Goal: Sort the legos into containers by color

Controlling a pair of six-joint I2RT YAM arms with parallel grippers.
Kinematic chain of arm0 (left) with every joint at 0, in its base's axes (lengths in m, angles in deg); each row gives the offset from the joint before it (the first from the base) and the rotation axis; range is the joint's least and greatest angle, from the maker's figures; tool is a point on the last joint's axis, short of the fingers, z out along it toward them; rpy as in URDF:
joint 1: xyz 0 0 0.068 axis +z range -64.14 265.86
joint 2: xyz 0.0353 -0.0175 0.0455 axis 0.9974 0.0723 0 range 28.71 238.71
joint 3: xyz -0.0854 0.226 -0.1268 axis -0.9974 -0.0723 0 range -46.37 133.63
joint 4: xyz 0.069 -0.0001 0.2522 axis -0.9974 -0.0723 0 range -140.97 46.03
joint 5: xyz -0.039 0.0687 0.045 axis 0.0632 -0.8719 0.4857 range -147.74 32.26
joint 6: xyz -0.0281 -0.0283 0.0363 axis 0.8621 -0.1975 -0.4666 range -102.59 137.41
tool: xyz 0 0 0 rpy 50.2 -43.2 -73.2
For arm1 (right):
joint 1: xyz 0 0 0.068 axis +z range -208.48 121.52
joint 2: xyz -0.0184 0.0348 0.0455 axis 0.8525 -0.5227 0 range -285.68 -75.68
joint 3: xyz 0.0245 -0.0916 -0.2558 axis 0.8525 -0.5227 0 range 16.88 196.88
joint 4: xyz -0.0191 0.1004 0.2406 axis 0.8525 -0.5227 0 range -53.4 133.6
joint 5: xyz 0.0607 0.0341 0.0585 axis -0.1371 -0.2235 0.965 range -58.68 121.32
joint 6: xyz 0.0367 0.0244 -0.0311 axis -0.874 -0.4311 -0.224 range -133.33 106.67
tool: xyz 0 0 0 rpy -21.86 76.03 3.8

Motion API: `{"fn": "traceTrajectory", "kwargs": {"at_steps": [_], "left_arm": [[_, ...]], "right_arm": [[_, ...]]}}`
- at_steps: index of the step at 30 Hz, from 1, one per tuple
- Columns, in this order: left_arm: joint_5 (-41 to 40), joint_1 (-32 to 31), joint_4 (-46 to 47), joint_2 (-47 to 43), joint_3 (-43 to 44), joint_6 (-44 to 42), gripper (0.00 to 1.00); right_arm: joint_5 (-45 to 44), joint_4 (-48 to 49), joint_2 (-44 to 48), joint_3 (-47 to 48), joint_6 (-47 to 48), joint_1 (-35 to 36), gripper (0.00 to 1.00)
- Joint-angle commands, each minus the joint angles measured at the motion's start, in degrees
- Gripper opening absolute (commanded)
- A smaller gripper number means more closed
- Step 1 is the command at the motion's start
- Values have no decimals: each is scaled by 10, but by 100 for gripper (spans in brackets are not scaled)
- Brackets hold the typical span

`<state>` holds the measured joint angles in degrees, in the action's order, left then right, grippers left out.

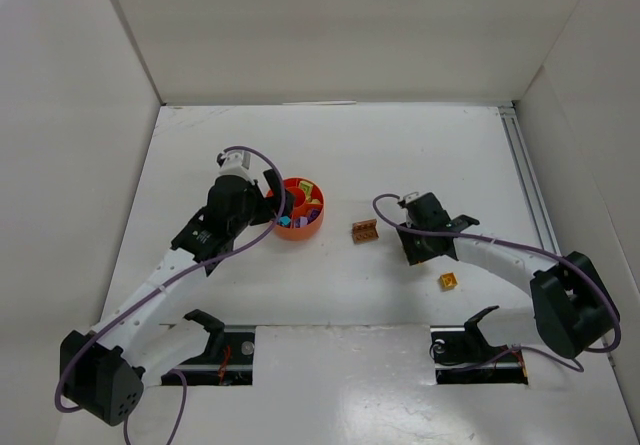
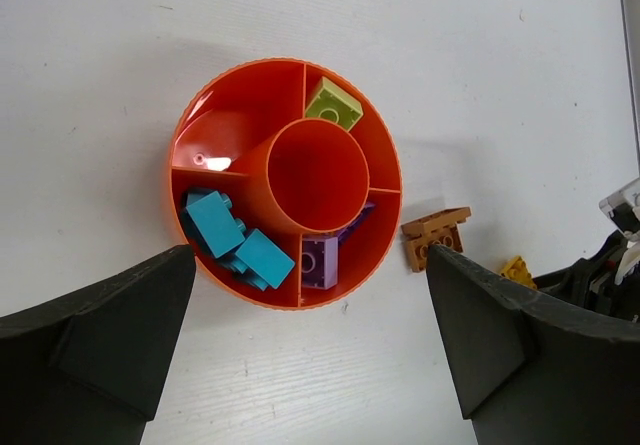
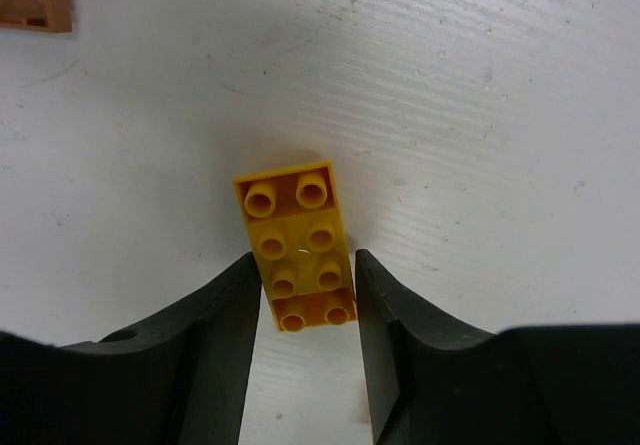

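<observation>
Only my right wrist view shows my right tool (image 3: 307, 285) closing around one end of the orange-yellow plastic lego brick (image 3: 295, 240) lying on the white desk (image 3: 500, 115); my left wrist view shows my left tool (image 2: 307, 255) spread wide above the round orange plastic dish (image 2: 230, 115), with teal bricks (image 2: 230, 235), a purple brick (image 2: 320, 262) and a pale green brick (image 2: 333, 103) in separate wedges

Place: robot lab test cell, by my feed.
Walls: plain white boards (image 1: 350, 35) box my view on 3 sides.
Bench: white table (image 1: 400, 155), alu rail (image 1: 527, 180) at rt edge.
Kit: left arm (image 1: 150, 300) & right arm (image 1: 500, 255) on bench, purple cables (image 1: 250, 149) looped along them.
</observation>
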<state>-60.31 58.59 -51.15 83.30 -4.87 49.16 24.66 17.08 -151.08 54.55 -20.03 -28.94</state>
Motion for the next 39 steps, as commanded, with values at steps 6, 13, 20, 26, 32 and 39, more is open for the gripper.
{"fn": "traceTrajectory", "kwargs": {"at_steps": [6, 13, 20, 26, 32, 39], "left_arm": [[14, 0, 8, -25, 18, -2, 100], [99, 0, 28, -25, 24, -13, 100], [370, 0, 166, 16, 9, -27, 100], [427, -55, 224, 80, 31, -11, 99], [334, -117, 215, 106, 77, 1, 90], [323, -143, 235, 124, 83, 6, 80]], "right_arm": [[-13, 23, 11, 0, -8, 10, 33], [-6, 52, 36, 11, 47, 59, 21], [91, 130, 182, 36, 136, 109, 19], [207, 192, 270, 28, 187, 131, 19], [227, 205, 275, 43, 204, 160, 19], [215, 210, 275, 53, 204, 170, 19]]}}
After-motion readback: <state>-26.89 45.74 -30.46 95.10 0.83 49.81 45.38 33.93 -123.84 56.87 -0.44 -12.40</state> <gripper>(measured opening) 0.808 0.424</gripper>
